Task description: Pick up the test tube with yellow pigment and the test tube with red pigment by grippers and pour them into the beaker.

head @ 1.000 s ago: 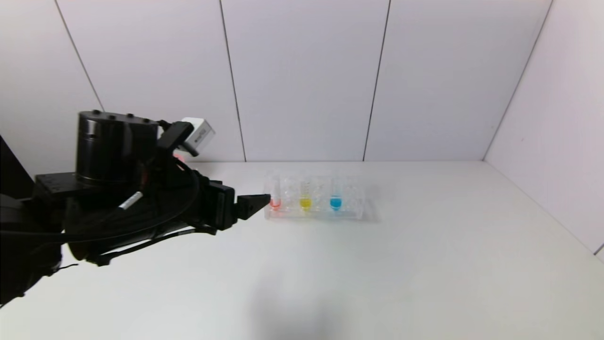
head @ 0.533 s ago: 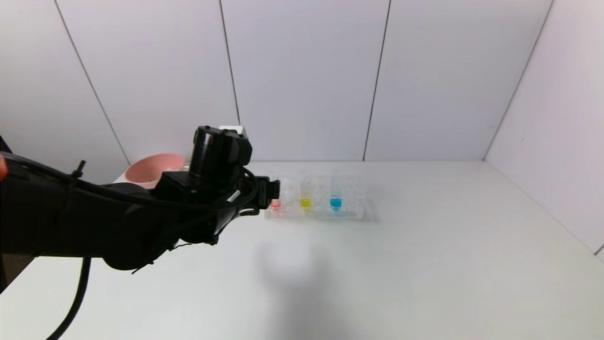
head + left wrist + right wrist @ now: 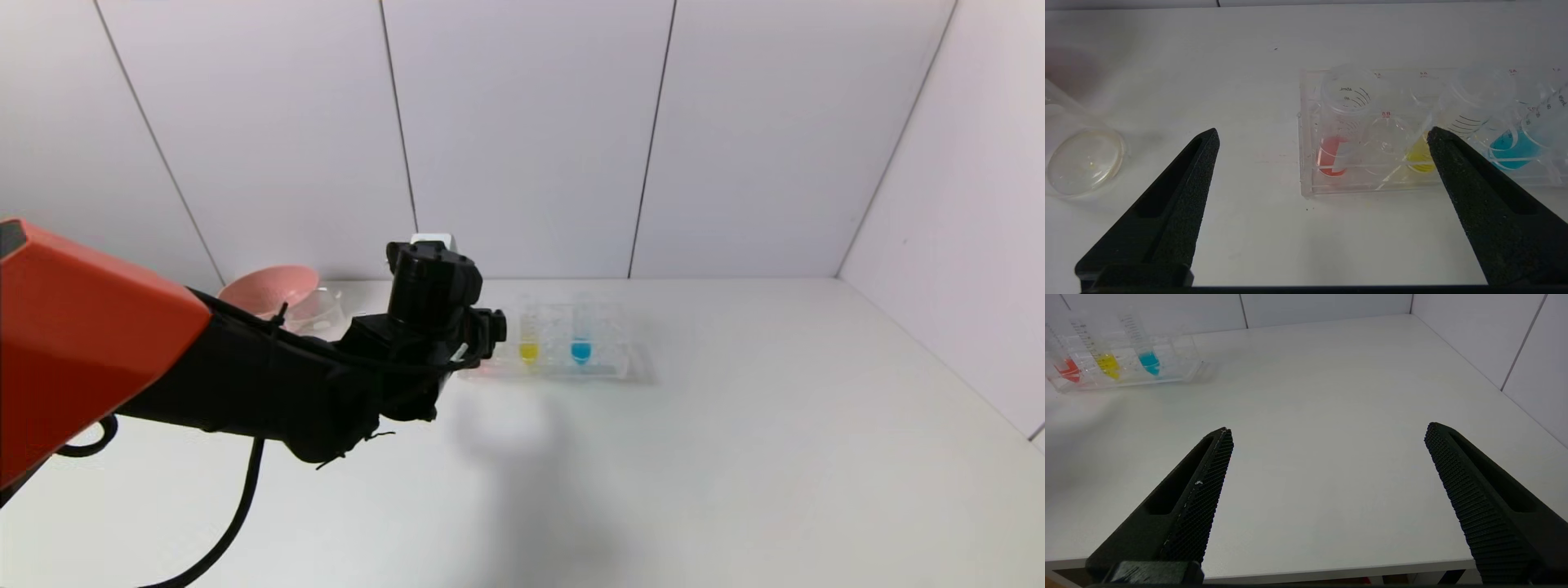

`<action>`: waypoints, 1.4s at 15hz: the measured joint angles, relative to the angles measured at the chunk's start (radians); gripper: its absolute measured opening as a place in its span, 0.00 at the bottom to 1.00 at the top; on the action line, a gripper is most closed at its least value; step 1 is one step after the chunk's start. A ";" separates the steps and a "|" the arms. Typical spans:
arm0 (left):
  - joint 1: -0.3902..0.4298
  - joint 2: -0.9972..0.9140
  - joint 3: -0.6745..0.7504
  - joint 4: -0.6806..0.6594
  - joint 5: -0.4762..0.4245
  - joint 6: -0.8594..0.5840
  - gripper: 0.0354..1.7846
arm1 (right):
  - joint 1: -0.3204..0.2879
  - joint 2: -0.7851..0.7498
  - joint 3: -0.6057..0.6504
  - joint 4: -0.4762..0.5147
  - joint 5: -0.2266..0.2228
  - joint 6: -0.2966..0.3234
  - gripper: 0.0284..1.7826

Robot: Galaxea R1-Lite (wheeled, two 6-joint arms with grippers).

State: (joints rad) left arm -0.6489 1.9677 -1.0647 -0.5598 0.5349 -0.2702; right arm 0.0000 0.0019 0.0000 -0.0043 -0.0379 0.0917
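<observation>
Red-pigment test tube [image 3: 1336, 139] stands racked; the left gripper [image 3: 1323, 139], spread wide, risks bumping the yellow-pigment test tube [image 3: 1453, 130] when closing.

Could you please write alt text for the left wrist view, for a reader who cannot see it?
The open left claw faces a clear tube rack holding the test tube with red pigment, the test tube with yellow pigment and a blue tube. The beaker sits off to one side on the white table.
</observation>
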 joint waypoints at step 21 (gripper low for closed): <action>0.003 0.168 -0.082 -0.146 0.036 0.036 0.23 | 0.000 0.000 0.000 0.000 0.000 0.000 0.96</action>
State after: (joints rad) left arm -0.6455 2.1360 -1.1468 -0.7055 0.5704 -0.2347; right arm 0.0000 0.0019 0.0000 -0.0043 -0.0383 0.0917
